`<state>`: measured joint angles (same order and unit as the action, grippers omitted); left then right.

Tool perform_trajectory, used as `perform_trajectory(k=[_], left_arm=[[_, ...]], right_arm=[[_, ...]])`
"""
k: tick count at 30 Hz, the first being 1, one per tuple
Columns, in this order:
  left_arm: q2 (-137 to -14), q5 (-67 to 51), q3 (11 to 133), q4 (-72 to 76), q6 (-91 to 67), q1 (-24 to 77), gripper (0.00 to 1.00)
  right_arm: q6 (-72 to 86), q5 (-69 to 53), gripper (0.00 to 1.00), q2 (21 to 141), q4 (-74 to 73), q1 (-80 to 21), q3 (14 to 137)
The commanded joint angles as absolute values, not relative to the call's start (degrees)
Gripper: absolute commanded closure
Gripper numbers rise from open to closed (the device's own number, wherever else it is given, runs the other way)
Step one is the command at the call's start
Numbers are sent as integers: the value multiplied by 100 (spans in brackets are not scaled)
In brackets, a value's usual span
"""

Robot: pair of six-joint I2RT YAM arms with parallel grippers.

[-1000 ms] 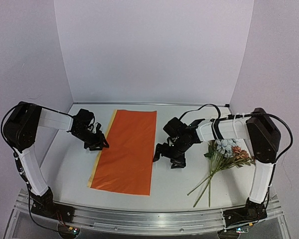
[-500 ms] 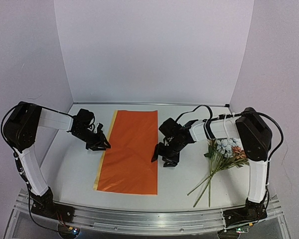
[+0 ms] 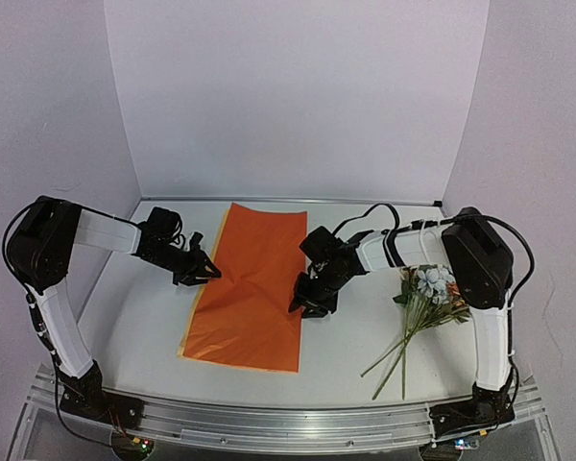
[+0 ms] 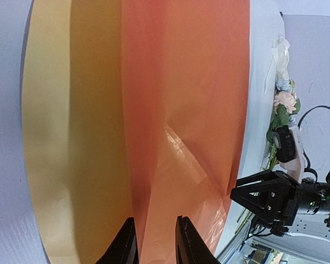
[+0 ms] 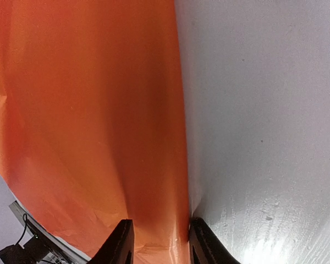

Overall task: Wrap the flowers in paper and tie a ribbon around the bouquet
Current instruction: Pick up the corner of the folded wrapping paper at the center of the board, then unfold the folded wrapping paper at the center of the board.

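Note:
The paper (image 3: 254,288), orange side up, lies slightly skewed and creased on the table between my two arms. My left gripper (image 3: 204,272) is at its left edge. In the left wrist view a raised fold of paper (image 4: 181,110) is pinched between the jaws of the left gripper (image 4: 155,220), with the yellow underside showing beside it. My right gripper (image 3: 305,300) sits on the right edge. There the paper (image 5: 88,110) humps between the part-closed jaws of the right gripper (image 5: 160,223), which still stand apart. The flowers (image 3: 437,288) lie right of it. The ribbon shows beyond the flowers in the left wrist view.
The white table (image 5: 264,110) is walled by pale panels at the back and both sides. A metal rail (image 3: 288,423) runs along the near edge with both arm bases. The flowers' stems (image 3: 394,360) point toward that edge.
The right gripper has slid left onto the paper's right edge and narrowed its jaws. The left jaws narrowed too. The paper has skewed and creased, its far end shifting right.

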<state>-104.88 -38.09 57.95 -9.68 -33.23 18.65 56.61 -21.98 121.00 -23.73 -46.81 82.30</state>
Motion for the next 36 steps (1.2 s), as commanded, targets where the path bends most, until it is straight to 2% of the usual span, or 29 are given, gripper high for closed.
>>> perform_trajectory(k=[1, 5, 11, 19, 23, 26, 28, 31, 36], left_arm=[[-10373, -4186, 5712, -538, -3583, 1855, 74], [-10315, -4221, 5726, -575, -3630, 1855, 78], [-9799, -3112, 6195, -1732, -3167, 1857, 99], [-9177, -2418, 7222, -3133, -2608, 1846, 100], [-9224, -2826, 7942, -3738, -2573, 1846, 100], [-9460, -3650, 8570, -3932, -2728, 1850, 100], [-9652, -4114, 8788, -3775, -3031, 1870, 100], [-9902, -4615, 9096, -3561, -3470, 1928, 100], [-10666, -4722, 9859, -3503, -3920, 2331, 100]], right_arm=[[5670, -2230, 65, 12323, -2408, -4712, 8425], [5669, -2277, 66, 12394, -2408, -4716, 8515], [5769, -2427, 65, 12571, -2354, -4741, 8811], [5907, -2661, 53, 13013, -2337, -5071, 9841], [6050, -2875, 47, 13258, -2274, -5203, 10394], [6238, -3111, 44, 13295, -2045, -5291, 10624], [6271, -3191, 42, 13107, -1939, -5295, 10508], [6034, -2922, 32, 12294, -1869, -5191, 9648], [5527, -2344, 20, 10709, -1872, -4821, 8047]])
